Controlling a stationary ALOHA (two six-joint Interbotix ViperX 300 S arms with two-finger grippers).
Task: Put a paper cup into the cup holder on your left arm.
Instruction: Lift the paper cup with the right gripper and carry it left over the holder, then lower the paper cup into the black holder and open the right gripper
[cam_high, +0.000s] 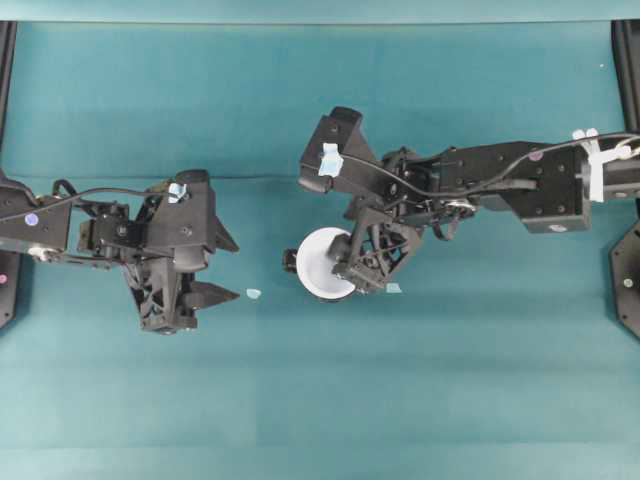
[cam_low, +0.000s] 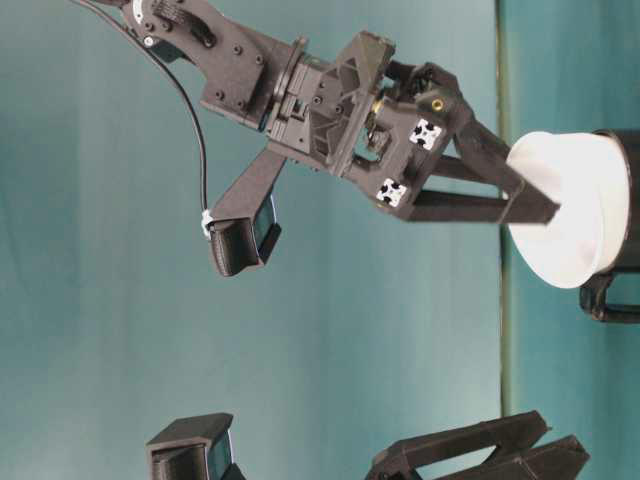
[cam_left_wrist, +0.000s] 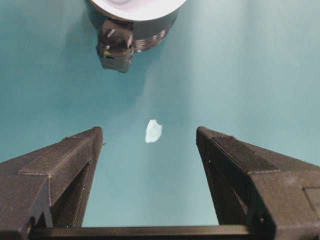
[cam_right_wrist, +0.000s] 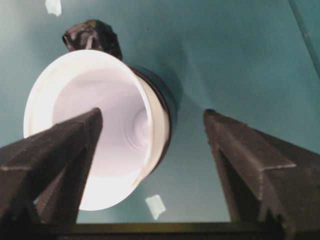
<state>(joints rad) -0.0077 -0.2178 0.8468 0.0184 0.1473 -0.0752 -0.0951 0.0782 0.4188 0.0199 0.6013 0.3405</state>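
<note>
White tapered paper cup (cam_high: 322, 262) is seated in glossy black cylindrical cup holder (cam_right_wrist: 162, 100) on teal bench (cam_high: 450, 380), right of centre in overhead view. Right tool (cam_high: 352, 272) is spread apart, one finger (cam_right_wrist: 55, 150) inside cup rim, nothing clamped. Left tool (cam_high: 228, 268) is held open, well apart to left, near small pale scrap (cam_left_wrist: 153, 131).

The right pincer (cam_high: 352, 272) overlaps the paper cup (cam_high: 318, 262); the left pincer (cam_high: 222, 266) sits well apart.

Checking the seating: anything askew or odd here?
The cup sits in the holder, seemingly tilted. The right claw is open, one finger inside the cup. Stray tape scrap on the table.
</note>
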